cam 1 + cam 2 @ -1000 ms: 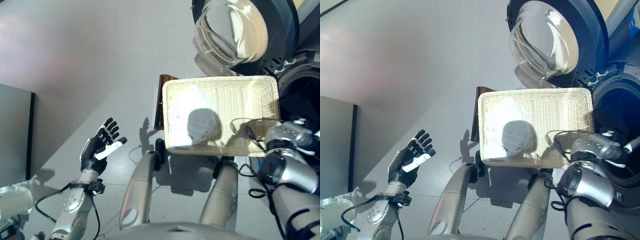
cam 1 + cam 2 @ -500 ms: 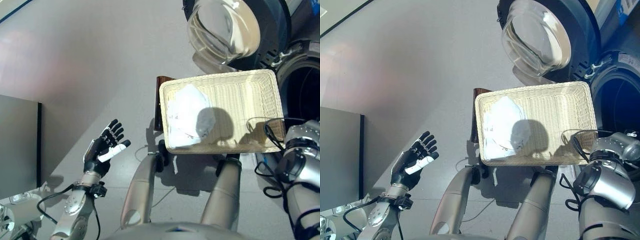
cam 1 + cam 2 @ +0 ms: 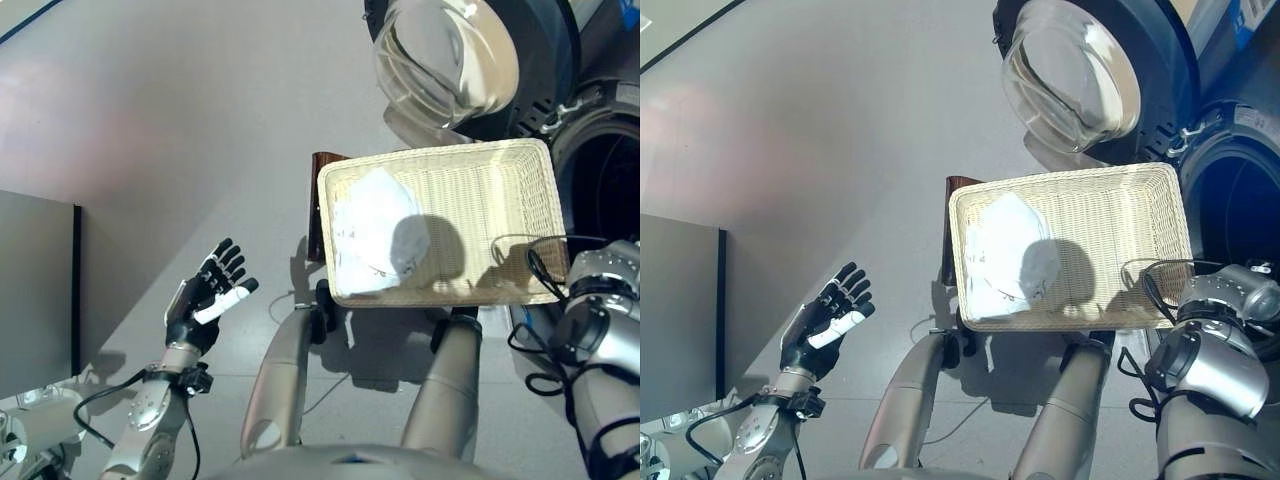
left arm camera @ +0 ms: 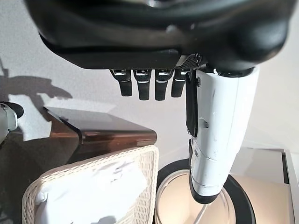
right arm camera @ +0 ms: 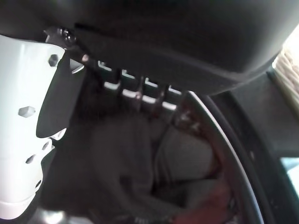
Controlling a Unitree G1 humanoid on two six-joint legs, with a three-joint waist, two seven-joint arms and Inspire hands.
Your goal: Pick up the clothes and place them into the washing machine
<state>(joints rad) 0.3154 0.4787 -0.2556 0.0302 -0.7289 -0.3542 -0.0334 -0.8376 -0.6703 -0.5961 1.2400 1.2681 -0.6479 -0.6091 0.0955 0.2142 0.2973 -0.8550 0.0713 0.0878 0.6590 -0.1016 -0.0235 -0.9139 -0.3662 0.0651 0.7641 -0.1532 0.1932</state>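
At the wicker basket's [image 3: 500, 190] end farthest from the washing machine [image 3: 1230, 190] lies a white garment [image 3: 372, 232], soft, light, best pinched at its bunched middle. My left hand [image 3: 203, 300] hangs spread, empty; my right hand's [image 5: 28, 140] fingers are partly open.

grey floor [image 3: 200, 120], wicker basket [image 3: 500, 190] on a dark brown stand [image 3: 318, 205], white garment [image 3: 375, 230] inside

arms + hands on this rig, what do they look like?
Both arms silver-grey with rounded metallic joint housings; a black cable loops by each. Left hand is dark, with a white cover on its thumb. Right hand shows only in its wrist view: dark bulk, with the same white thumb cover.
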